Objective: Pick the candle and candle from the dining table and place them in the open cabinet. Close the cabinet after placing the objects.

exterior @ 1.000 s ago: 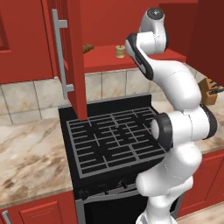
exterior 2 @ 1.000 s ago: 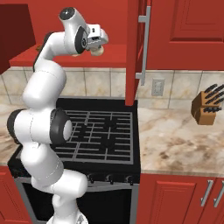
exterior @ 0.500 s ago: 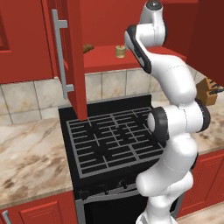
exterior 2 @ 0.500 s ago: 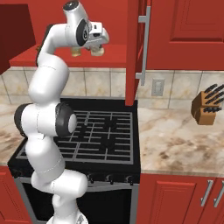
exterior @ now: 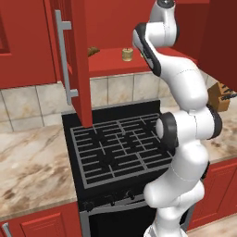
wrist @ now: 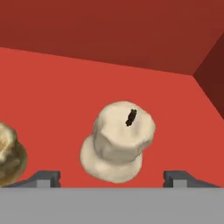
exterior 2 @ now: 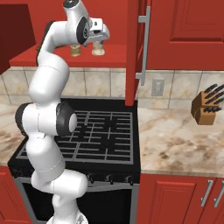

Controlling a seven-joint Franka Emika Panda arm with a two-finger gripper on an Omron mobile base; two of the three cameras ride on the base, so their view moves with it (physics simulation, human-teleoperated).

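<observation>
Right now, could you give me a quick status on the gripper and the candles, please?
Gripper open, clear of the cream candle. Both candles on the cabinet shelf, golden candle alongside. Cabinet door open.

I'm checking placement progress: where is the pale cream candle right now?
The pale cream candle on its flat round base stands on the red cabinet shelf, just right of the golden-tan candle in the right base view, directly ahead of the open pincer.

The cream candle (wrist: 118, 140) looks waxy, matt and slightly lumpy. The cabinet shelf (wrist: 57, 87) is smooth, flat red. The door handle (exterior 2: 143, 48) looks like brushed metal. The countertop (exterior 2: 183, 144) is polished marbled stone. The knife block (exterior 2: 205, 109) looks wooden.
</observation>
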